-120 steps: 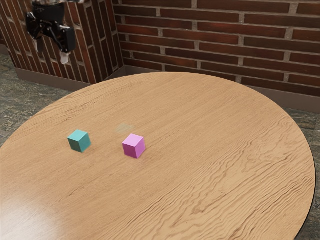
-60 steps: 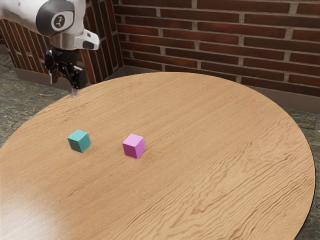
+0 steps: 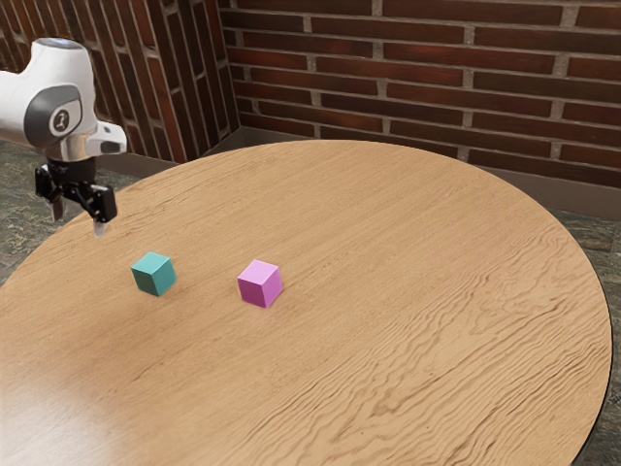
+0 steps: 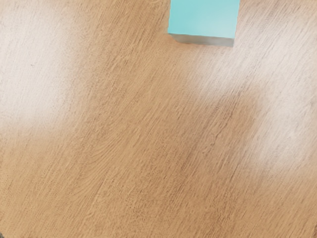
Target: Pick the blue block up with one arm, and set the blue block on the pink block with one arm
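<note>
My white robot arm (image 3: pixel 56 102) hangs at the upper left of the exterior view, just off the rim of the round wooden bench (image 3: pixel 408 291). Its black fingers (image 3: pixel 99 223) are spread apart, holding nothing, and hover above the bench's edge. The small teal-blue cube (image 3: pixel 154 274) sits on the bench at the exterior view's left, below and to the right of the fingers and apart from them. The small pink cube (image 3: pixel 260 283) rests near it toward the exterior view's right, with bare wood between the two. A red brick wall (image 3: pixel 437 68) fills the background. In the wrist view, the teal-blue cube (image 4: pixel 203 19) lies ahead of my hand on the streaked wood grain (image 4: pixel 148 148).
</note>
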Controlling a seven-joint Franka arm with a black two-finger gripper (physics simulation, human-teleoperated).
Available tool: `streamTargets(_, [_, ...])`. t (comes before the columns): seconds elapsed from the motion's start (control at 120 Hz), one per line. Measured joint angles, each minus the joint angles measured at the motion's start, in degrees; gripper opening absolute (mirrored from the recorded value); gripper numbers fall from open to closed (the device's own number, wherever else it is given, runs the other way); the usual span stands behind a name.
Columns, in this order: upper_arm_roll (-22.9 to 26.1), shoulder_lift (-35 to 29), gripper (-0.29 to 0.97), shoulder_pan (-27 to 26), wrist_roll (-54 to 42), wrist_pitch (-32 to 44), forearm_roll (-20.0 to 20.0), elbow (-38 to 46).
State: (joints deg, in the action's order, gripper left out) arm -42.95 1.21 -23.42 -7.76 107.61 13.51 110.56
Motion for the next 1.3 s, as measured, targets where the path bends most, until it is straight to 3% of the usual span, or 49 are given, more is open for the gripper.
streamTargets(0.192, [0.2, 5.2, 0.68, 12.9, -0.4, 5.8, -1.3, 1.1])
streamTargets(0.625, [2.4, 7.2, 0.68, 10.8, -1.5, 9.3, -3.2, -0.2])
streamTargets(0.967, [8.0, 14.8, 0.68, 11.3, -1.9, 10.0, -5.9, -3.9])
streamTargets(1.083, [8.7, 18.9, 0.68, 12.4, -2.0, 10.7, -7.6, -5.5])
streamTargets(1.175, [14.1, 22.3, 0.68, 17.4, -2.4, 11.0, -8.4, -9.6])
streamTargets(1.3, [17.9, 26.1, 0.68, 19.5, -2.8, 11.3, -9.0, -13.1])
